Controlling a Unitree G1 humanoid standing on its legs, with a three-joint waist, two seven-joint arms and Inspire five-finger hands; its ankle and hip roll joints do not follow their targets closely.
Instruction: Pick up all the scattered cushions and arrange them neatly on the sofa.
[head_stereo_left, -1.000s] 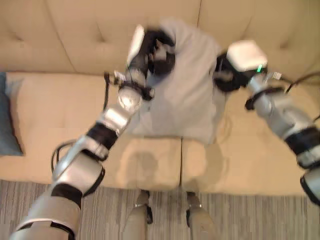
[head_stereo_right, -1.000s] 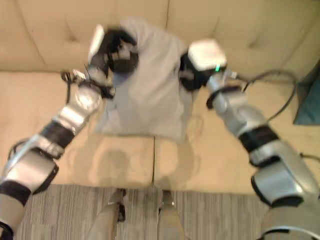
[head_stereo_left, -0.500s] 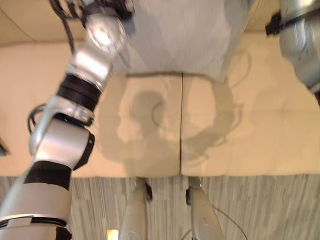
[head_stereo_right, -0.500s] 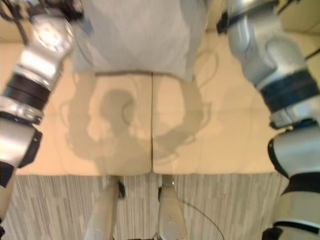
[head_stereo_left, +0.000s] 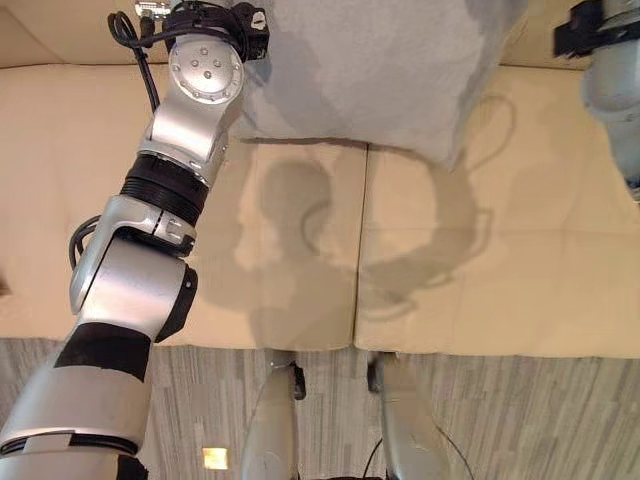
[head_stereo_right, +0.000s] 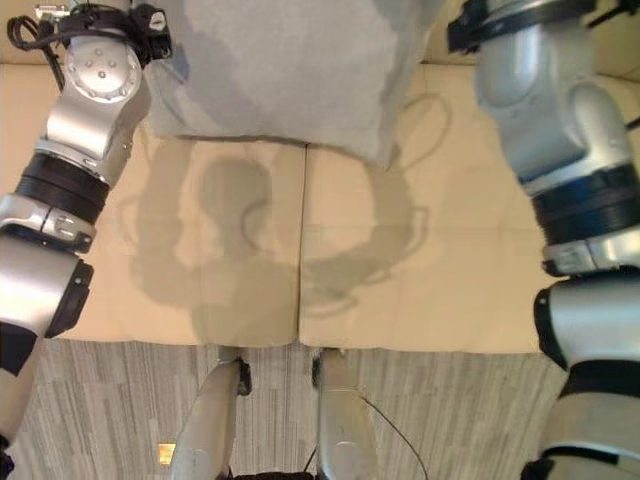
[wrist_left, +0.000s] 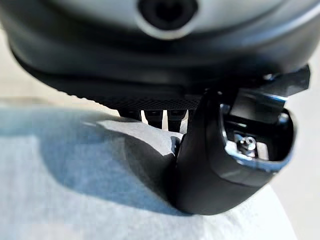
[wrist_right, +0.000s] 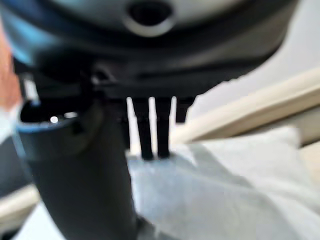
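Currently we are letting go of the grey cushion with both left hand and right hand, leaving it on the sofa seat.

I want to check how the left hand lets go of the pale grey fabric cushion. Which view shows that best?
The left wrist view: the left hand has its thumb resting on the pale grey fabric cushion, fingers spreading open. The eye views show the cushion's lower part over the beige sofa; the right wrist view shows another edge.
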